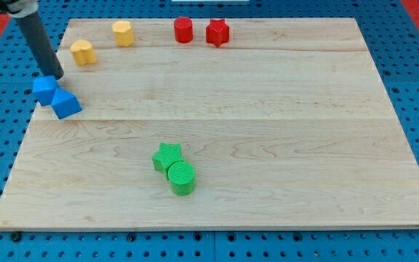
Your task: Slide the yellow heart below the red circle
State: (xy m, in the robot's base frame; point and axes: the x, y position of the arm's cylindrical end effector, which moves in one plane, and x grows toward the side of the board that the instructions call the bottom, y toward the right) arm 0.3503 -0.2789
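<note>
The yellow heart (84,52) lies near the board's upper left. The red circle (184,30) stands at the view's top, right of centre-left, with a red star (217,32) just to its right. My tip (54,76) is at the left edge of the board, below and left of the yellow heart, touching the top of a blue block (45,89). The dark rod rises up and to the left out of the view.
A yellow hexagon-like block (123,33) sits right of the heart. A second blue block (67,104) touches the first. A green star (167,156) and green circle (182,177) lie together at lower centre. The wooden board (268,131) rests on a blue grid table.
</note>
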